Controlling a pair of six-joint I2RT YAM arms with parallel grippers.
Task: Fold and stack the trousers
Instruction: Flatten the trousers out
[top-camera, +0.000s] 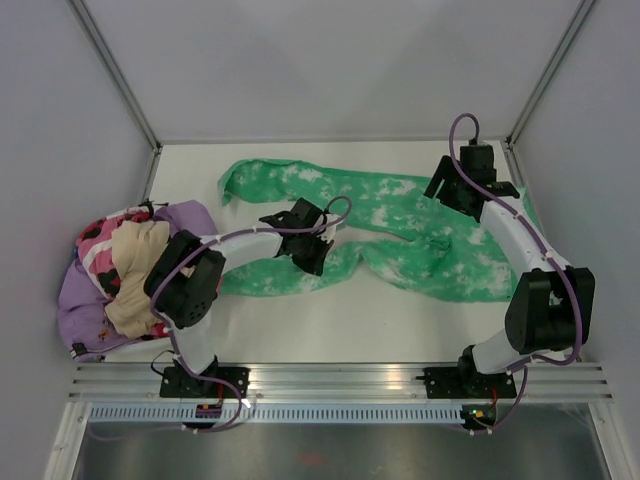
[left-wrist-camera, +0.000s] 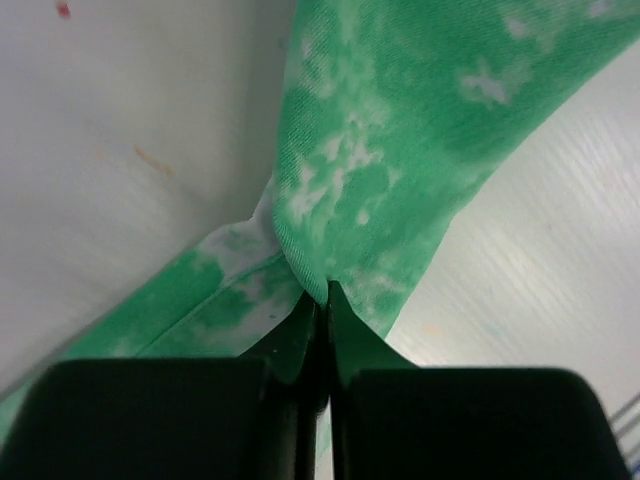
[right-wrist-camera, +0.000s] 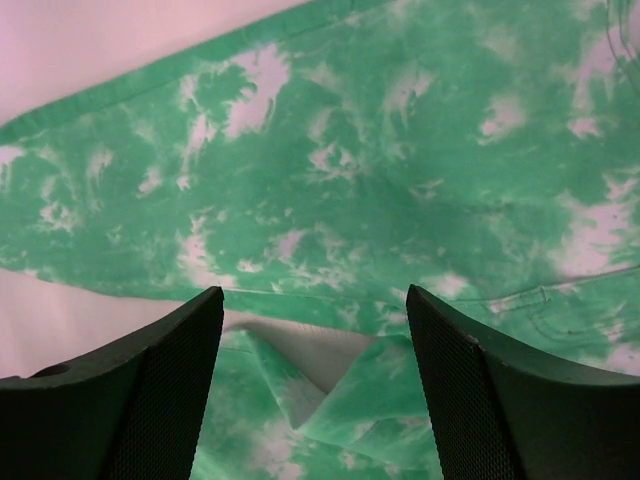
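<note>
A pile of other clothes sits at the left edge of the bench: a purple piece underneath, a pink, red and black patterned one and a beige one on top. The left arm bends over it and hides part of it in the top view. The pile is near the trousers but not touching them. Grey walls close in the bench on three sides, and a metal rail carrying both arm bases runs along the near edge. Nothing lies on top of the trousers except the arms reaching over them.

The trousers are spread across the far and right part of the bench, bright green with white mottling. One leg runs to the far left and curls at its end. The other angles toward the near left. The wider part lies at the right, rumpled and creased rather than flat.

The left fingers are clenched on a fold of the near leg, pinching the cloth at their tips. The fabric rises from that pinch in a ridge, with bare bench on both sides.

The right fingers are spread apart above the wide part of the trousers, with nothing between them. Below them a flap is turned over, showing a paler inner side, and a stitched seam runs at the right.
</note>
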